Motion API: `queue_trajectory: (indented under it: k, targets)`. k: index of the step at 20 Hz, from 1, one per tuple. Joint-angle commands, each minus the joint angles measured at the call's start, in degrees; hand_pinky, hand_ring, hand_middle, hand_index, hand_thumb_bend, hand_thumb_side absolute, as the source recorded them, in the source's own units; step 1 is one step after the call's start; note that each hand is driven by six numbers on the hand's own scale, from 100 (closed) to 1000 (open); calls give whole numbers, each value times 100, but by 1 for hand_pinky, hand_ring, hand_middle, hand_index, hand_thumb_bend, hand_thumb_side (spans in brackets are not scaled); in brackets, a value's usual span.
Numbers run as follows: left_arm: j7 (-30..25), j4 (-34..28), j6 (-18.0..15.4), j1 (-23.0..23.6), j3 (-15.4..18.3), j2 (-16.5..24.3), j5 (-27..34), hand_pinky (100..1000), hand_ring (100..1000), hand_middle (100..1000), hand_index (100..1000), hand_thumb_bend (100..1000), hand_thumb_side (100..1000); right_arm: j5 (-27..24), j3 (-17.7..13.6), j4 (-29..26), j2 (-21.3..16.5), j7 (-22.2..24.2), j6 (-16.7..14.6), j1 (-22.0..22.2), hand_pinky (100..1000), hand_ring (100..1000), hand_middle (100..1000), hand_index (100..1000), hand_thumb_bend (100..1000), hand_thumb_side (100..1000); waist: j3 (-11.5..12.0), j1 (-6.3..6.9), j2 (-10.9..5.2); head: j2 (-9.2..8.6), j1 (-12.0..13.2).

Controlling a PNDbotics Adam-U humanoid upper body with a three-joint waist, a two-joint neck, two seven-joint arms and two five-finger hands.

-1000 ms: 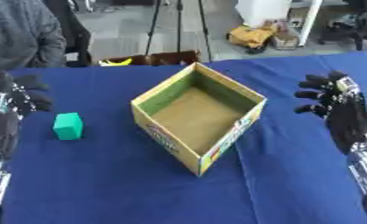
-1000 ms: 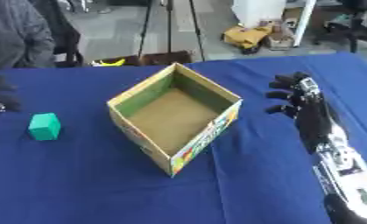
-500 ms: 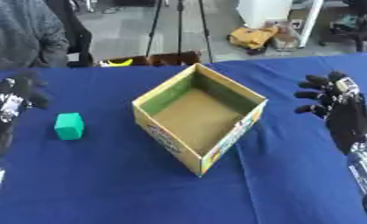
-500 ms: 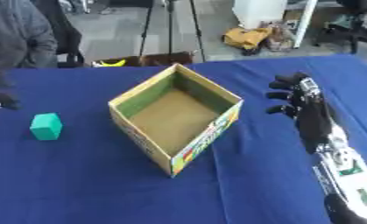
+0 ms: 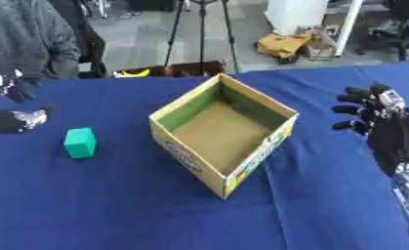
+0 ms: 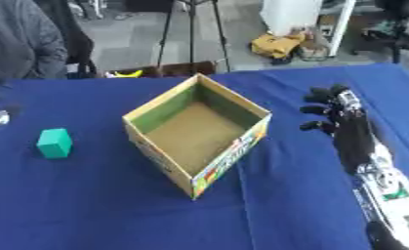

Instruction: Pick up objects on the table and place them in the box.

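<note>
One green block (image 5: 80, 142) is the only loose object showing on the blue-covered bench (image 5: 113, 205), and it is not yet in the cardboard box (image 5: 224, 132), whose brown floor shows bare. So the task looks to be at its start: the pick, the carry and the drop are all left to do.

That block stands upright on the cloth, well to the left of the box and apart from it. It is roughly a cube, the lighter top face turned up and slightly away from the camera, a broad side facing the near edge of the bench. The box sits cornerwise, one corner pointing at the camera, its opening facing straight up.

At the left edge the left hand (image 5: 15, 120) hovers well above the cloth, away from the block and not touching it; I cannot tell how its fingers are set. To the right of the box the right hand (image 5: 380, 122) stands upright and empty, fingers apart and a little bent.
</note>
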Motion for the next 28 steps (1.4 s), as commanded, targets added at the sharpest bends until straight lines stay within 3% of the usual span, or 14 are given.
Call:
queue_trajectory:
  k: [1, 7, 12, 18, 28]
  targets:
    - [-480, 686, -347, -428, -281, 379, -515, 712, 722, 743, 850, 392, 364, -4, 11, -101, -157, 41, -1, -65, 567, 749, 740, 842, 100, 1000, -30, 17, -83, -35, 45]
    - [-695, 1745, -879, -1175, -579, 9, -1166, 720, 737, 741, 849, 380, 338, 2, 41, -86, -167, 73, 8, -65, 566, 749, 740, 842, 100, 1000, -104, 45, -84, -27, 80]
    - [-625, 2201, -1222, -1449, -730, -313, -1714, 738, 744, 744, 845, 334, 306, 3, 51, -83, -166, 85, 12, -79, 566, 749, 740, 842, 100, 1000, -157, 57, -63, -30, 92]
    - [-745, 2520, -1523, -1595, -790, -602, -2253, 754, 754, 748, 846, 330, 298, 2, 56, -78, -162, 92, 15, -78, 566, 750, 740, 842, 100, 1000, -181, 74, -50, -25, 105]
    - [-578, 2639, -1649, -1583, -790, -712, -2423, 759, 758, 752, 847, 336, 303, -2, 50, -78, -158, 91, 12, -74, 566, 750, 741, 842, 100, 1000, -197, 74, -44, -25, 100]
